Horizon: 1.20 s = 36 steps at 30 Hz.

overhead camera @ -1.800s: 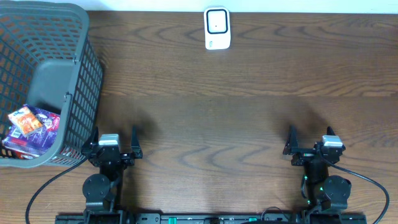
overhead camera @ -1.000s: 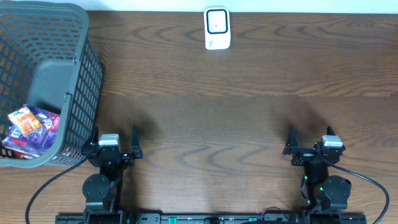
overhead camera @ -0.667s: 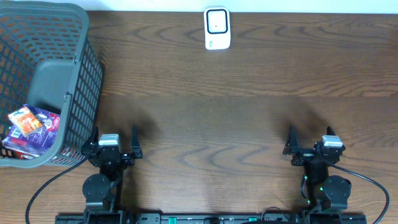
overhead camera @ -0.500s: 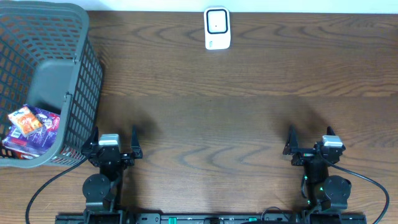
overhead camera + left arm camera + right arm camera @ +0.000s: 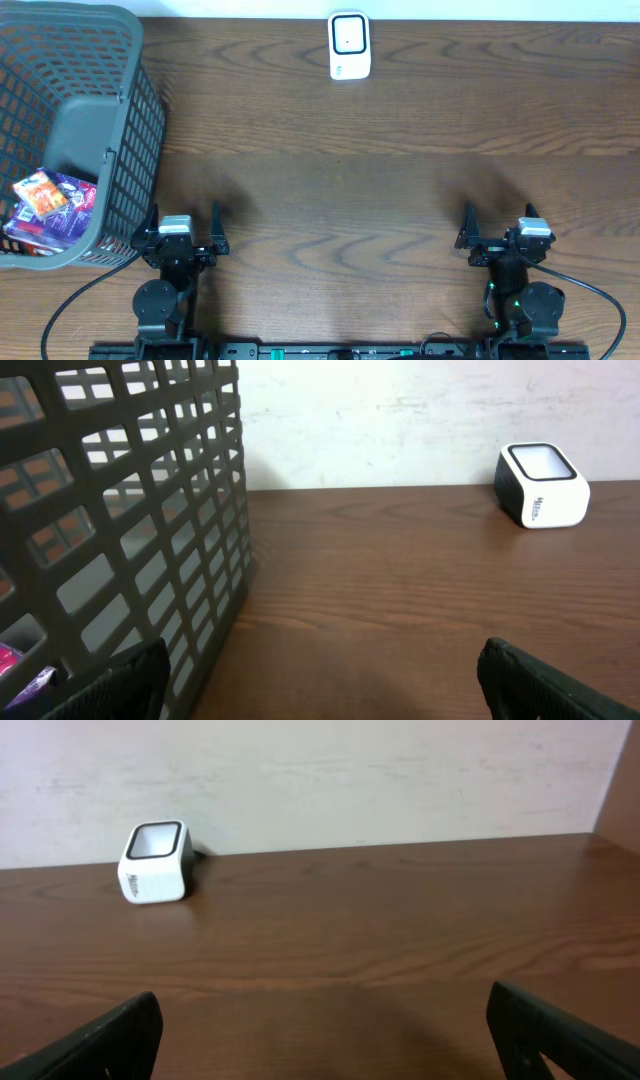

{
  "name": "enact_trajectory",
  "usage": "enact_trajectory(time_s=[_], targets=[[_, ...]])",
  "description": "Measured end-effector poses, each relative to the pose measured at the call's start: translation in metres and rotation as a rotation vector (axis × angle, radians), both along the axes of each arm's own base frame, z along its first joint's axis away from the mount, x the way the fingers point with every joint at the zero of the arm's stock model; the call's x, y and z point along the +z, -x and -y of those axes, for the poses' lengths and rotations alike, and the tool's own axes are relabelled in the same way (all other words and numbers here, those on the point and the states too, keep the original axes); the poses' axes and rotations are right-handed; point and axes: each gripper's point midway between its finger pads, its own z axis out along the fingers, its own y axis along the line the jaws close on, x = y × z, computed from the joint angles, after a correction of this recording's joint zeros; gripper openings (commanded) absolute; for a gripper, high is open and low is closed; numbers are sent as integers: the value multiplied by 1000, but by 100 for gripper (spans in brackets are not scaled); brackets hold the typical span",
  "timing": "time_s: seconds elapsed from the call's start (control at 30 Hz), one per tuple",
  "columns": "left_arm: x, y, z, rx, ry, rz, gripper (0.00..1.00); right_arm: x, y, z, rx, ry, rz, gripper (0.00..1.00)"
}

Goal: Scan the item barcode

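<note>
Nothing has moved over the last moments. My left gripper [image 5: 184, 224] and right gripper [image 5: 497, 227] sit parked, jaws wide and empty. The packets [image 5: 45, 200] lie in the basket [image 5: 135, 100], well apart from the scanner [image 5: 349, 45], so I judge the scan not yet begun.

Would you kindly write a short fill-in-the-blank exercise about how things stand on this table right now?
1. The colourful packets lie ____ the grey basket.
2. The scanner is ____ in colour.
3. The left gripper and right gripper both stand ____, holding nothing.

Missing words: inside; white; open.
</note>
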Motion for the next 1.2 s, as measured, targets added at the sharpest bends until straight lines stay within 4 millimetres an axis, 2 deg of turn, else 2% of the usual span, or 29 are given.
enact_trajectory(time_s=[0.27,0.33,0.53,0.63,0.67,0.73,0.87,1.03,1.2], targets=[[2,0,0,-2,2,10,98,0,0,0,0,0,0,99],[3,0,8,-41,41,12,98,0,0,0,0,0,0,99],[11,12,73,-405,305,-10,98,0,0,0,0,0,0,99],[20,23,95,-549,380,-9,98,0,0,0,0,0,0,99],[30,25,99,-587,399,28,98,0,0,0,0,0,0,99],[62,34,107,-669,412,142,98,0,0,0,0,0,1,99],[123,63,116,-802,392,383,98,0,0,0,0,0,1,99],[156,80,117,-849,397,465,98,0,0,0,0,0,0,99],[217,103,113,-843,356,593,98,0,0,0,0,0,1,99]])
